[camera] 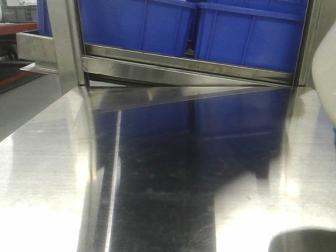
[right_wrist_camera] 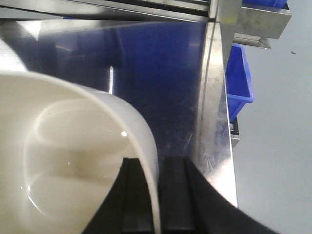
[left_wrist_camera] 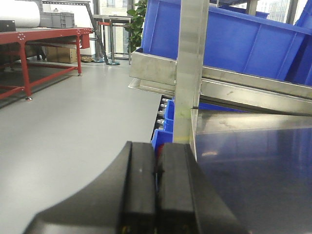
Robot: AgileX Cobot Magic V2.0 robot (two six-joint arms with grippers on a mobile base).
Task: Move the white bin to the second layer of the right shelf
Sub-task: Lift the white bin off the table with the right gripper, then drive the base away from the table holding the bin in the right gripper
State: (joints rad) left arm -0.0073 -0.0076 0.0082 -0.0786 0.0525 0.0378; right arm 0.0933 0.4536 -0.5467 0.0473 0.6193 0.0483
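The white bin fills the left of the right wrist view, its open inside facing the camera. My right gripper is shut on its rim, one finger inside the wall and one outside. In the front view only a strip of the white bin shows at the right edge, above the steel table top. My left gripper is shut and empty, off the table's left edge. A steel rack level with a flat front bar stands ahead; I cannot tell whether it is the right shelf second layer.
Two blue crates fill the rack level behind the table. A steel upright post stands at the table's far left corner. Another blue crate sits lower, beside the table. A red-framed table stands across the grey floor.
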